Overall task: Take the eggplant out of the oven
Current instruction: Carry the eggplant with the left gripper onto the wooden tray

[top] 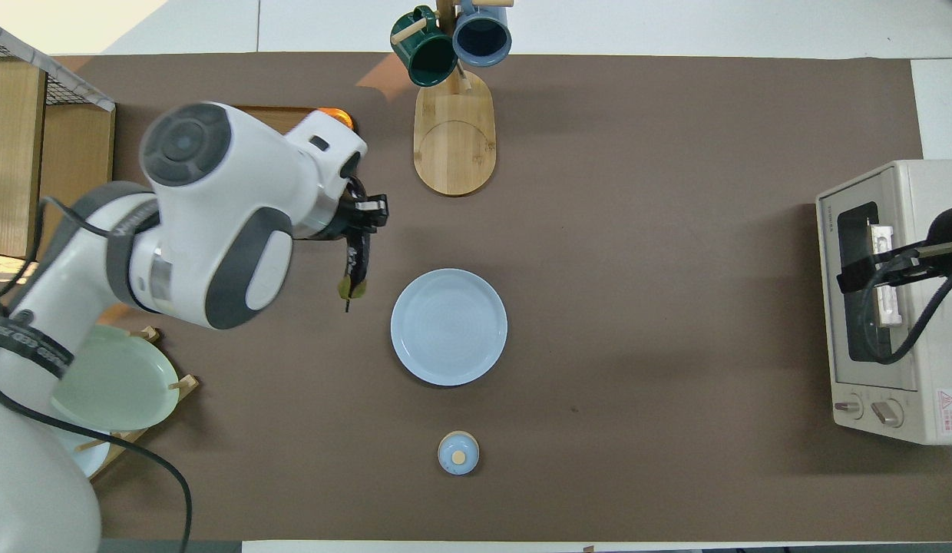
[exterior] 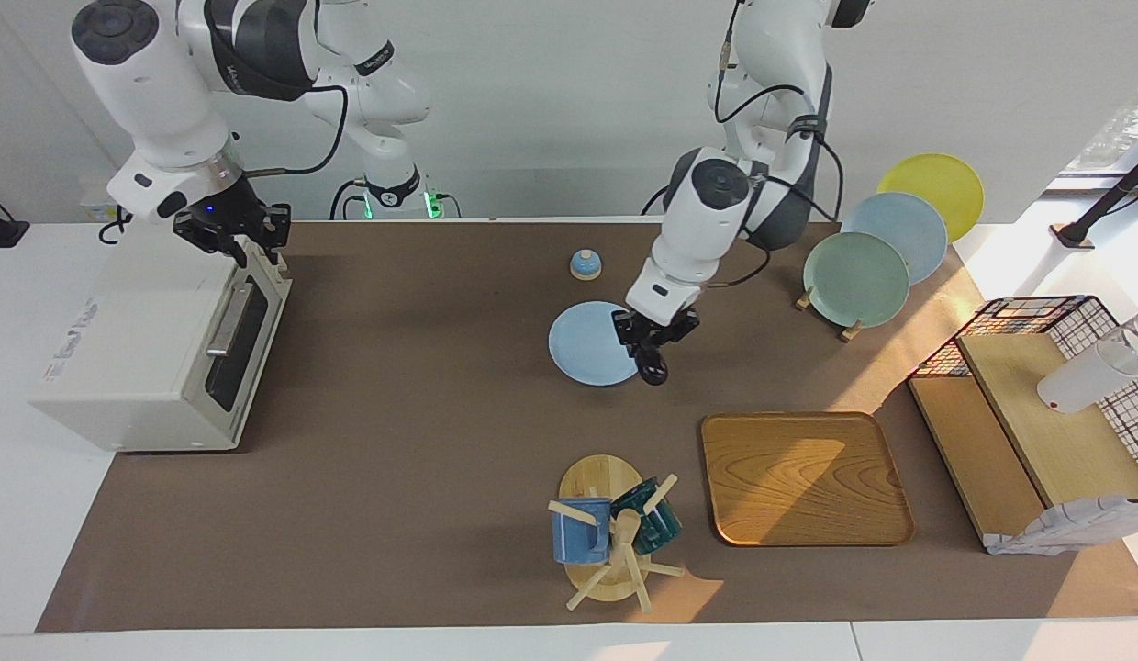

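Your left pincer (exterior: 652, 347) grips the eggplant (exterior: 654, 365) beside the blue plate; your right pincer (exterior: 241, 240), fingers apart, hovers over the closed oven (exterior: 138, 353).

Plate (exterior: 587, 344) mid-table — oven (exterior: 156, 349) at the right arm's end.

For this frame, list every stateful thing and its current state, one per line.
oven: door shut
eggplant: hanging from left pincer, beside the light blue plate
right pincer: over the oven's door edge, holding nothing
mugs: hung on rack
wooden tray: empty
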